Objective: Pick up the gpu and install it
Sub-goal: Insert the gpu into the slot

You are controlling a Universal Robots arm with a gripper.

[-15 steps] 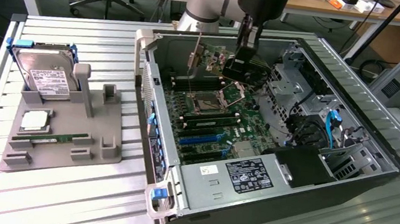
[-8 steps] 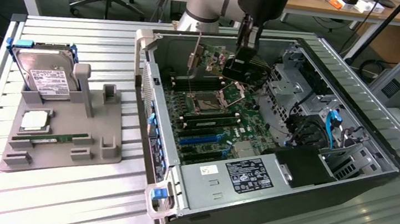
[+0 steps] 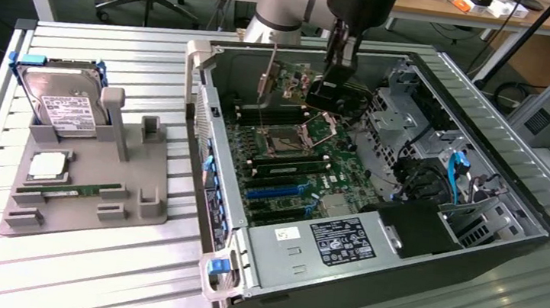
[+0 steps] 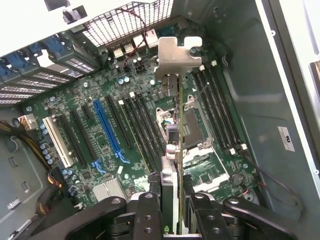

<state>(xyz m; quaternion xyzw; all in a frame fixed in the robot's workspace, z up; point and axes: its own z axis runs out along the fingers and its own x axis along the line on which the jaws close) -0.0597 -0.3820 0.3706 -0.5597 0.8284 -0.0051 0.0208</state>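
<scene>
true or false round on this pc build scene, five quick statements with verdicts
1. The gripper grips the card above the motherboard. True.
2. The card sits in the blue slot. False: that slot is empty; the card hangs in the air.
3. The hard drive stands in the gray tray, outside the case. True.
4. The green memory stick lies inside the case. False: it lies on the gray tray.
5. The case is closed. False: it is open, motherboard showing.
</scene>
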